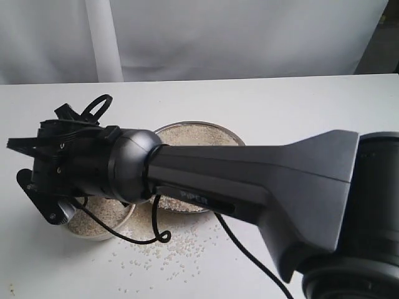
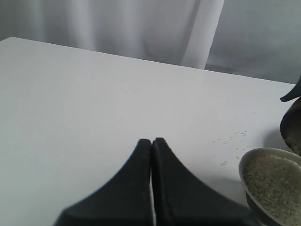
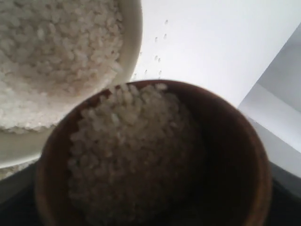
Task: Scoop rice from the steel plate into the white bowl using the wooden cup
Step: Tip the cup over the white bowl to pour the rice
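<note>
Both wrist views show wooden cup (image 3: 225,155), right hand (image 1: 47,177) gripping; left hand (image 2: 151,146) closed.

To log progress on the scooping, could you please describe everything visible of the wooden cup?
The wooden cup is round, handleless and glossy reddish-brown, with a darker inside. It is full of rice, heaped to the rim on the side nearest the white bowl, whose edge it overlaps in the right wrist view; whether they touch is unclear.

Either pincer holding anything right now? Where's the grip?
Right pincer holds the wooden cup, full of rice, at the white bowl's rim; which part it grips is out of view. Left pincer is shut on nothing.
</note>
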